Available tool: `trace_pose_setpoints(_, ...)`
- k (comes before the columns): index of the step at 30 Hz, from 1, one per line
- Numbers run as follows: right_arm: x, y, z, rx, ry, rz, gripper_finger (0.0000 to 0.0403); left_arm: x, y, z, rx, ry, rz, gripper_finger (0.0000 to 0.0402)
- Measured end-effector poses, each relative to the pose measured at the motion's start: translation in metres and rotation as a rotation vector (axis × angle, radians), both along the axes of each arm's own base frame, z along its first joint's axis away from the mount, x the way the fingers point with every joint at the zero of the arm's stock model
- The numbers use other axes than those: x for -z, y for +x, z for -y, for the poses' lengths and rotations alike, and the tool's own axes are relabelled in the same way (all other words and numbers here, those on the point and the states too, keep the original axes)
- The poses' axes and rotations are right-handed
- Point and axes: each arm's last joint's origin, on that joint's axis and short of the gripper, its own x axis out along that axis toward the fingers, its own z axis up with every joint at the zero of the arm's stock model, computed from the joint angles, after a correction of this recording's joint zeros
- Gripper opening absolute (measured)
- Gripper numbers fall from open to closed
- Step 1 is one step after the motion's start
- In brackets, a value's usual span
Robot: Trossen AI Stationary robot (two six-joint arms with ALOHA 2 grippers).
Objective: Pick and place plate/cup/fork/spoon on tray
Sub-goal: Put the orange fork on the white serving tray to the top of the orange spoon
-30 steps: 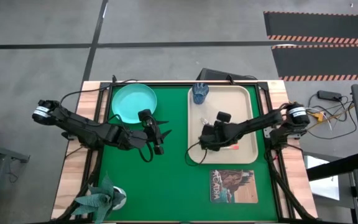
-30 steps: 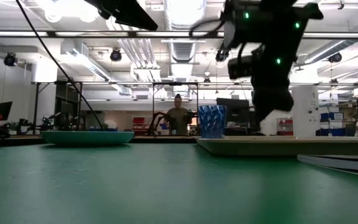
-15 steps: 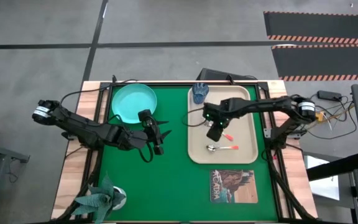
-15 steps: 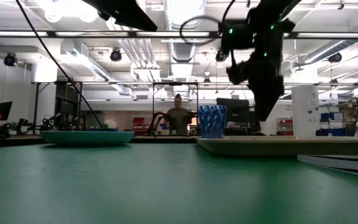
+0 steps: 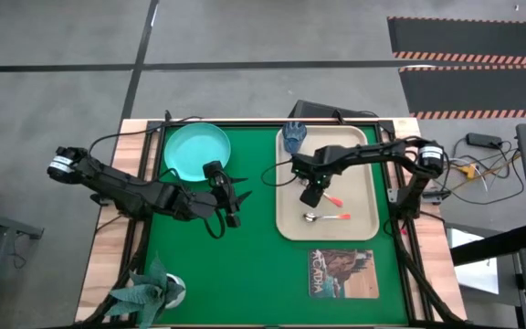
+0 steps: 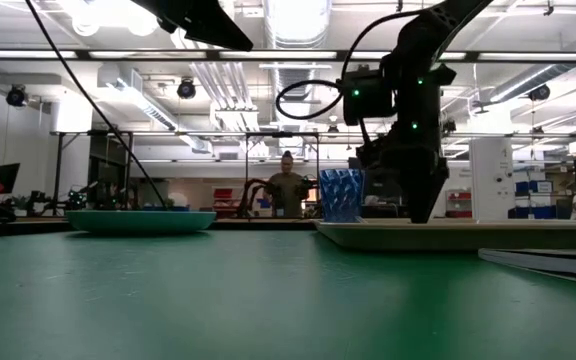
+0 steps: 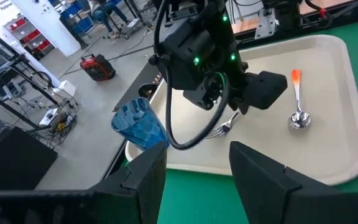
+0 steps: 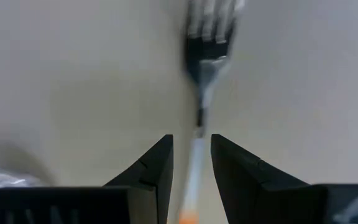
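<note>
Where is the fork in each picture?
High view: the fork pokes out beside the right gripper, on the tray.
Low view: not visible.
Left wrist view: fork under that gripper.
Right wrist view: fork ahead of the fingers.
Shared landmark: the tray.

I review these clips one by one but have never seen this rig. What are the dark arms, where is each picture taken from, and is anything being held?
Two robot arms work at a green table. One camera looks down from overhead, one sits at table height, and one rides each wrist. The right gripper is over the beige tray, its open fingers straddling the fork lying there. The spoon and blue cup are on the tray too. The turquoise plate remains on the table. The left gripper waits, open and empty.
</note>
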Motion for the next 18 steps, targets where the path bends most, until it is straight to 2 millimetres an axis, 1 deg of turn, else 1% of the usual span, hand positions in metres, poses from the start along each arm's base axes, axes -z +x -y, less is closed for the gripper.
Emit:
trace_pose_setpoints(3, 0.001, 0.0, 0.002, 0.003, -0.055, -0.02, 0.01, 0.0, 0.0, 0.0, 0.0, 0.0, 0.0, 0.0162)
trace_pose_setpoints(9, 0.003, 0.001, 0.002, -0.001, -0.063, 0.005, 0.01, 0.0, 0.0, 0.0, 0.0, 0.0, 0.0, 0.0162)
trace_pose_setpoints(18, 0.013, 0.003, 0.003, -0.016, -0.061, -0.007, 0.0094, 0.0, 0.0, 0.0, 0.0, 0.0, 0.0, 0.0162)
